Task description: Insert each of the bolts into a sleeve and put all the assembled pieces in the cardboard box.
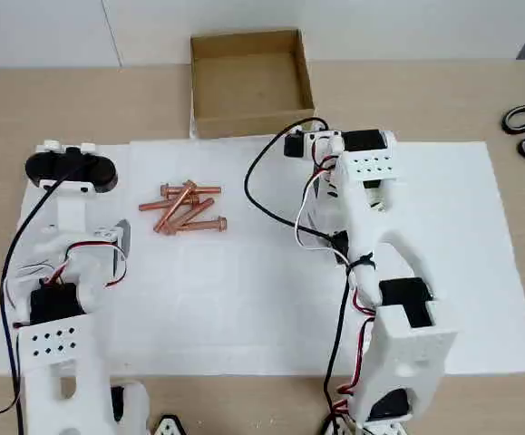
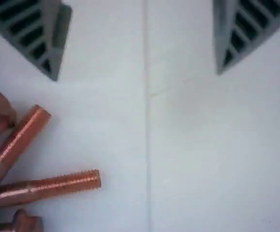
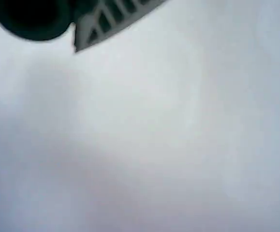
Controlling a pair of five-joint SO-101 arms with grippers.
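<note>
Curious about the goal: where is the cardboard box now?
In the high view, the cardboard box sits at the far middle of the table, just beyond the white sheet and the copper bolts.

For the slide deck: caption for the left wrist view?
Left hand open above the white sheet, copper bolts lying just beside it, none grasped.

Left claw [image 2: 136, 72] spread wide over white paper [image 2: 217, 159]; grey ribbed fingers [image 2: 31, 34] well apart. Copper bolts [image 2: 48, 186] clustered near one fingertip, one threaded end showing. Faint crease [image 2: 147, 145] crosses the paper.
</note>
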